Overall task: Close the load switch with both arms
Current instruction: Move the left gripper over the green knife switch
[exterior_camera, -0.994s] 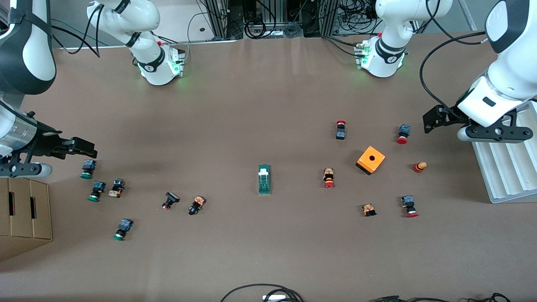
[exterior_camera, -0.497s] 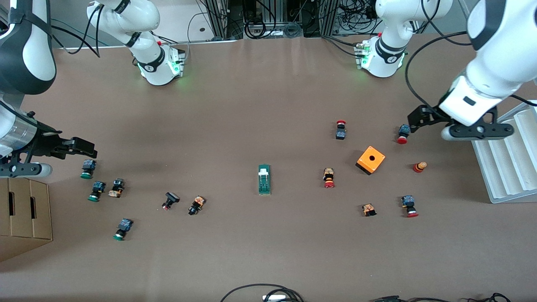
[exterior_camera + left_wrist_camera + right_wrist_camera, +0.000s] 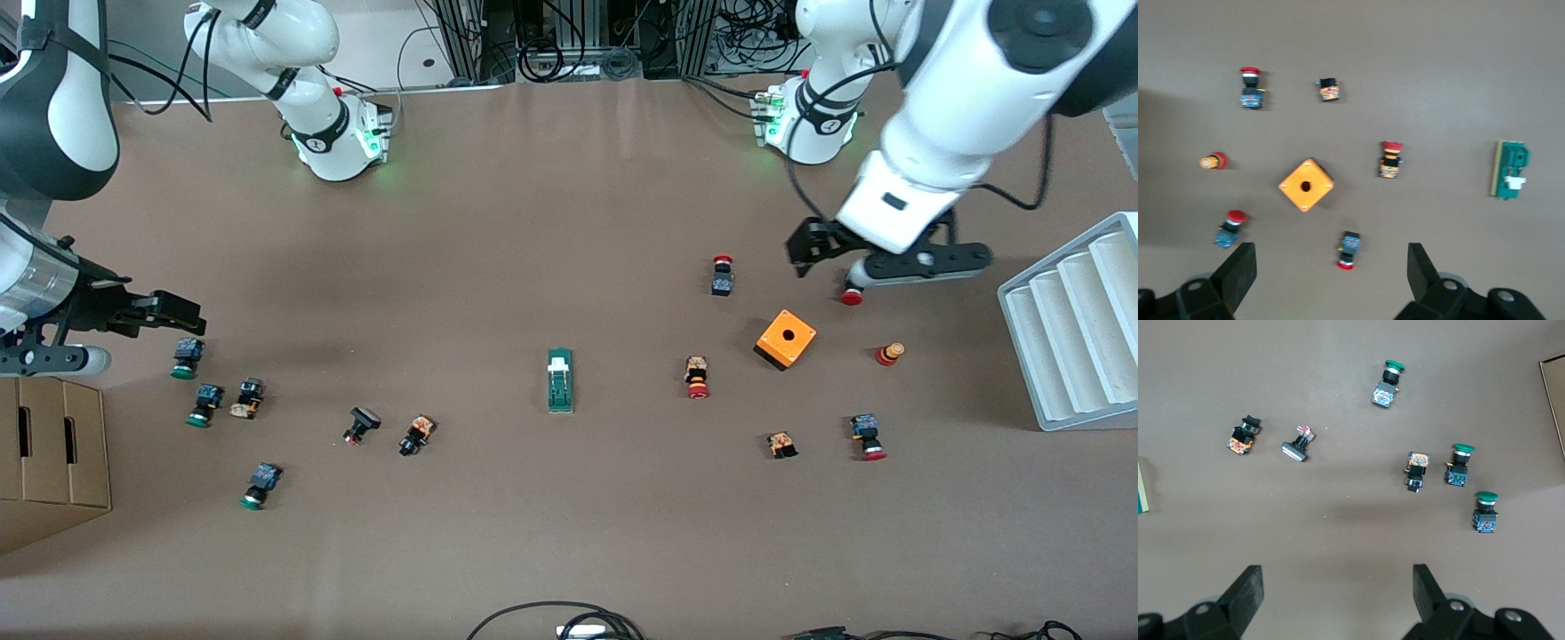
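Observation:
The load switch [image 3: 560,380] is a narrow green block with a white lever tab, lying flat mid-table; it also shows in the left wrist view [image 3: 1509,169]. My left gripper [image 3: 803,252] hangs open and empty above the table, over the stretch between two red-capped buttons [image 3: 722,275] [image 3: 852,290], well off from the switch toward the left arm's end. Its fingers [image 3: 1239,265] frame bare table and one button [image 3: 1349,250]. My right gripper [image 3: 173,311] waits open and empty over the green-capped buttons; its fingers [image 3: 1248,587] hold nothing. Only an edge of the switch [image 3: 1141,495] shows there.
An orange box [image 3: 786,339] with a hole sits nearer the camera than the left gripper, with several red-capped buttons around it. Green-capped buttons [image 3: 186,357] cluster at the right arm's end beside a cardboard box [image 3: 53,453]. A white ridged tray [image 3: 1067,329] stands at the left arm's end.
The left arm has swung from over the white tray toward the middle, and its gripper now hangs by the red-capped buttons. The right arm has not moved.

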